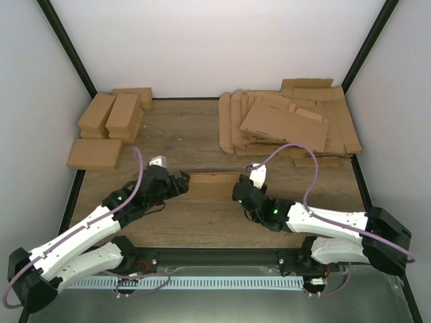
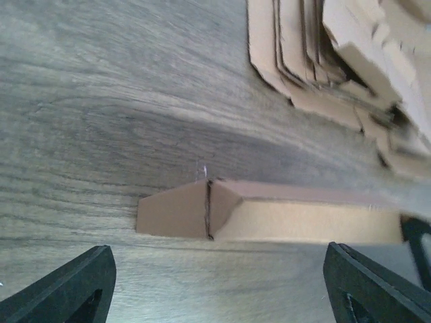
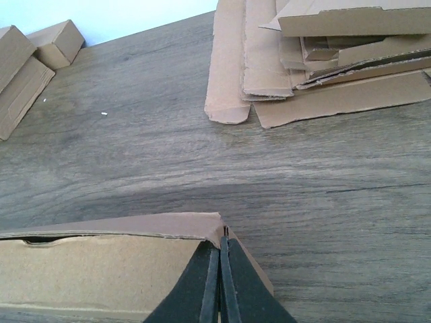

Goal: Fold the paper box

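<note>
Left gripper (image 2: 217, 250) jaws were spread wide with nothing held. Its two black fingers (image 2: 74, 286) sat at either side of the wrist view, and the thin wide brown cardboard paper box (image 1: 212, 184) stood just beyond them, not touching. Right gripper (image 3: 220, 245) jaws were pressed fully together, tips down on the top edge at the box's right end. Couldn't tell if a thin flap edge was pinched between them.

The paper box stood upright near the middle of the table, long side running left to right, between the two grippers. At its left end a short flap (image 2: 172, 215) stuck out above the table, a dark crease marking where it met the body.

The box rested on a dark wood-grain tabletop (image 1: 182, 134). Far right, well apart from it, sat a thick pile of flat brown cardboard sheets (image 1: 289, 124), edges ragged and fanned out. Far left were several narrow brick-shaped brown cardboard boxes (image 1: 114, 114) piled together, with one flatter brown cardboard box (image 1: 94, 153) just in front of them. A purple cable (image 1: 296, 151) arched over the right arm.
</note>
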`<state>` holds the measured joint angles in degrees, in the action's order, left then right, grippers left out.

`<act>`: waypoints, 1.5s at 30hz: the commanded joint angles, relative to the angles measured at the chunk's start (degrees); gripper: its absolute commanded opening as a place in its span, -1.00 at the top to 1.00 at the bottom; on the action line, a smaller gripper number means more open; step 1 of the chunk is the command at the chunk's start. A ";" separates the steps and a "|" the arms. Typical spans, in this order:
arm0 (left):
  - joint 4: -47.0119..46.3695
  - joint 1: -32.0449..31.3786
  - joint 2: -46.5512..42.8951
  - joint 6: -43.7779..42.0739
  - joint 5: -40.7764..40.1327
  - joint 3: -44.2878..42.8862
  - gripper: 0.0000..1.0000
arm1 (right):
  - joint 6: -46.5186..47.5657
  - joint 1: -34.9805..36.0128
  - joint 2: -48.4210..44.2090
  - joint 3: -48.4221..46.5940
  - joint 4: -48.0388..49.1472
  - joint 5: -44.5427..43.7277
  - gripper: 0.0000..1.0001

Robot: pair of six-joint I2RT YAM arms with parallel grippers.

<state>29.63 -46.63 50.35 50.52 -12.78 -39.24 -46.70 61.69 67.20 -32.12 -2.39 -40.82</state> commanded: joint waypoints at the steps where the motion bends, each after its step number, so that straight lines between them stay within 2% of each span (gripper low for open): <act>1: -0.48 6.38 -0.79 5.25 9.00 -0.96 -0.79 | 0.43 1.24 3.55 2.73 -13.78 6.64 0.99; 7: -8.33 10.24 3.93 11.94 16.67 -0.85 -0.77 | 1.08 1.22 4.79 1.77 -14.10 6.68 0.99; 12: -9.67 10.51 5.48 13.52 17.09 -0.64 -0.32 | 1.43 1.19 4.89 1.17 -14.20 6.81 0.99; 14: -9.60 10.51 5.17 14.24 16.35 0.10 -0.21 | 1.59 1.23 5.04 1.05 -14.25 6.89 0.99; 17: -9.49 10.51 4.96 15.33 14.92 1.32 -0.22 | 1.69 1.18 4.90 0.98 -14.24 6.96 0.99; 24: -11.56 10.60 5.33 19.80 13.93 3.95 -0.52 | 2.27 1.23 4.53 0.93 -14.10 7.45 0.99; 31: -15.05 10.86 6.84 24.59 14.73 5.79 -0.53 | 2.59 1.24 4.60 0.76 -14.01 7.65 0.99; 36: -15.26 10.86 6.76 26.73 13.84 7.33 -0.06 | 2.75 1.22 4.67 0.88 -14.05 7.85 0.99; 45: -17.33 10.82 8.32 28.76 13.55 11.73 0.43 | 3.49 1.19 4.06 1.79 -13.18 9.99 0.96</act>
<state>9.19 -36.03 56.84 77.69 1.98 -31.18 -43.46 61.69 68.73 -33.98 -4.08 -40.64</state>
